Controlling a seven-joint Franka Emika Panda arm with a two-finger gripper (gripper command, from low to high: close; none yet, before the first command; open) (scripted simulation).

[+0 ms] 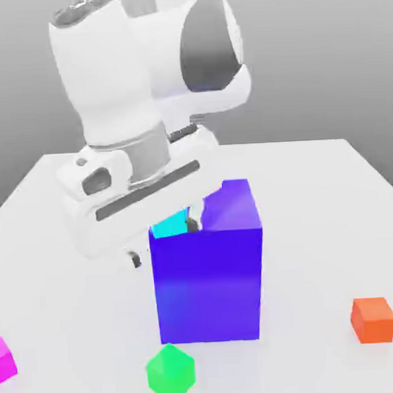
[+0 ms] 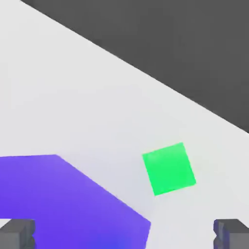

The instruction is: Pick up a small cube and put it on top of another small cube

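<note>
The small cube point(image 1: 170, 226) is cyan and peeks out at the top front left corner of the big blue-purple block point(image 1: 208, 272), right under my hand; most of it is hidden. My gripper point(image 1: 164, 236) hangs low over that block, tilted. In the hand view my gripper point(image 2: 124, 236) is open, its two grey fingertips point(image 2: 17, 233) far apart with nothing between them. The blue-purple block point(image 2: 63, 199) sits under them, and a green cube point(image 2: 168, 168) lies on the table beyond it.
On the white table point(image 1: 313, 194) a green cube point(image 1: 171, 371) lies in front of the block, a magenta cube point(image 1: 4, 358) at the exterior view's left edge, and an orange cube point(image 1: 373, 319) at its right.
</note>
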